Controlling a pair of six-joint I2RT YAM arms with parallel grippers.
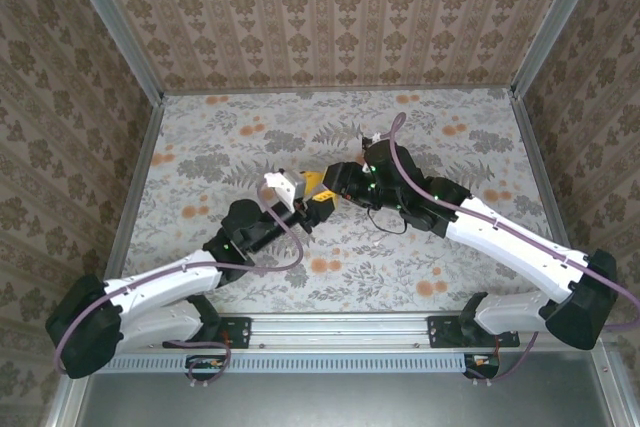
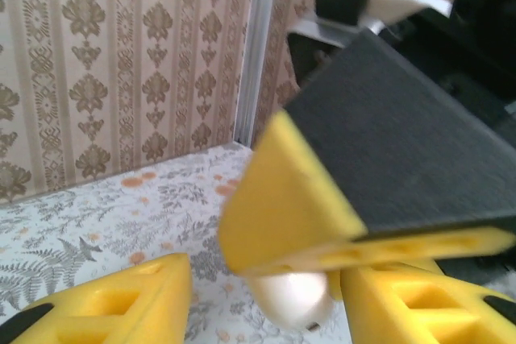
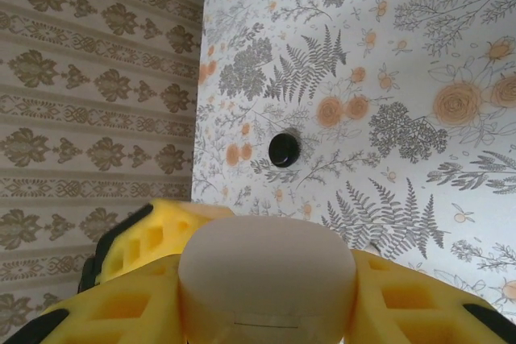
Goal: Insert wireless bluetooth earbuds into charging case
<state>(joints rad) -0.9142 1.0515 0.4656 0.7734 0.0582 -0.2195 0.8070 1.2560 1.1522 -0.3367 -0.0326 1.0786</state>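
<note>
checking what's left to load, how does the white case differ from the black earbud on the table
Colour: the charging case is white, the earbud black. Grip: the charging case sits clamped between the right gripper's yellow fingers, the earbud lies loose. Place: the charging case is held off the table, the earbud rests on it. Both look smooth and rounded.

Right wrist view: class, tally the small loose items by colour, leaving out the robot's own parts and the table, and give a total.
White: 2, the case and a small item partly behind it
Black: 1, the earbud
Total: 3
</note>
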